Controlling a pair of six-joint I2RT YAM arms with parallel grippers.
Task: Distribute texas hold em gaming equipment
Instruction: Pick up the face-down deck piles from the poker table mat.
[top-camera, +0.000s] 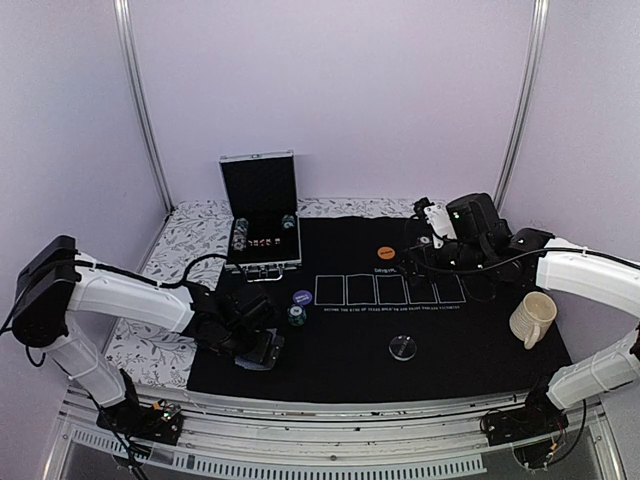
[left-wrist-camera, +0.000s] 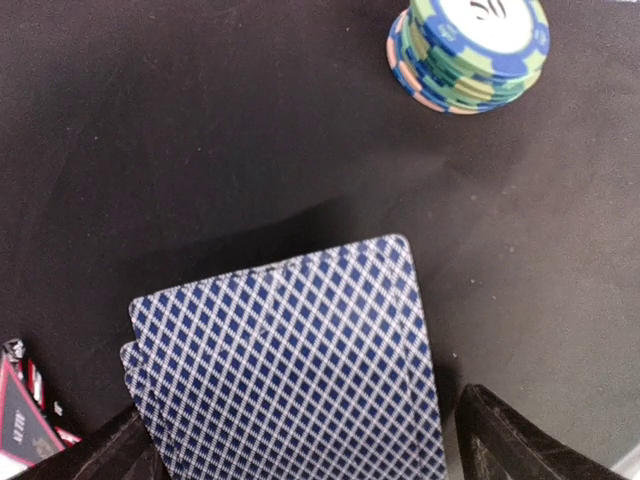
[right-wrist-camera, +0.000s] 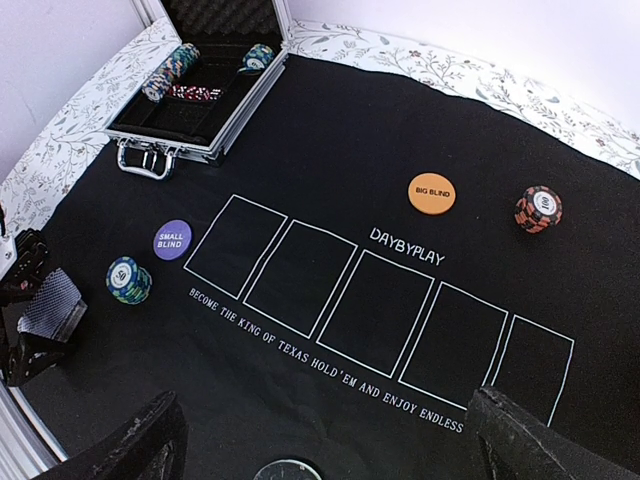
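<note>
A deck of playing cards (left-wrist-camera: 290, 370) with blue diamond-patterned backs lies with its top slightly shifted on the black mat (left-wrist-camera: 200, 130). My left gripper (left-wrist-camera: 310, 440) stands open with a finger on each side of it, and a gap shows at the right finger (left-wrist-camera: 500, 440). From above, that gripper (top-camera: 262, 348) is at the mat's near-left part. A green-blue chip stack (left-wrist-camera: 470, 50) stands just beyond, next to a purple small-blind disc (right-wrist-camera: 172, 240). My right gripper (right-wrist-camera: 335, 440) hangs open and empty high over the printed rectangles. An orange big-blind disc (right-wrist-camera: 432, 192), a red-black chip stack (right-wrist-camera: 538, 208) and a clear disc (top-camera: 403, 347) also rest on the mat.
An open aluminium case (top-camera: 262, 225) holding more chips stands at the mat's back left. A cream mug (top-camera: 533, 318) sits at the right edge of the mat. A red-edged piece (left-wrist-camera: 25, 430) peeks in beside my left finger. Floral cloth (top-camera: 150, 340) surrounds the mat.
</note>
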